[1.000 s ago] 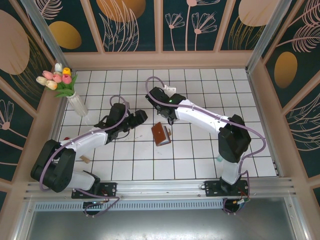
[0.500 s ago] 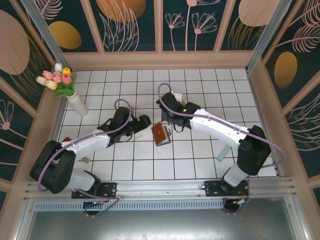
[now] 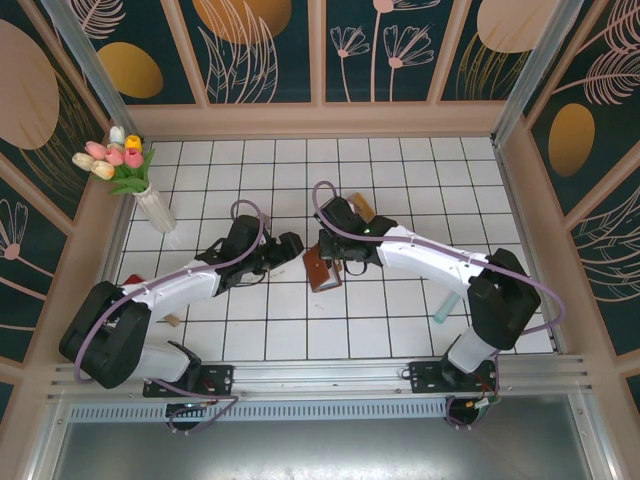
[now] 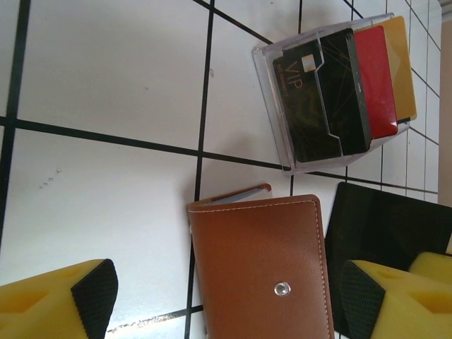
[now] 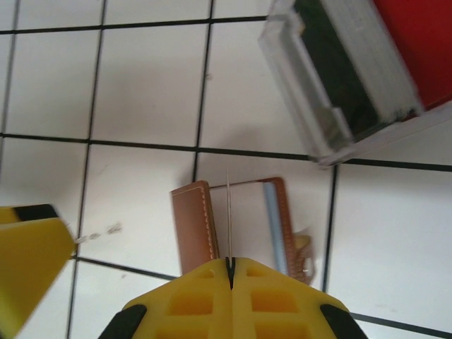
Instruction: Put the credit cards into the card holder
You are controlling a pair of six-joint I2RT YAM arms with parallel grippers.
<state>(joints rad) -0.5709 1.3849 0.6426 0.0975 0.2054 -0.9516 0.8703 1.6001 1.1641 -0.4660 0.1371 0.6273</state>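
Credit cards (image 4: 332,92) | stacked in clear tray (image 4: 270,106) | one (edge-on) over card holder (image 5: 192,227)

Brown snap-buttoned card holder (image 4: 258,268) framed inside the wide-spread left claw (image 4: 229,296).
Slightly agape just ahead of the clamped right claw (image 5: 231,272), one thin card (image 5: 228,212) pinched edge-on over the gap; black, red and tan-orange credit cards (image 4: 332,99) overlapped in a clear tray (image 4: 272,99) beyond.
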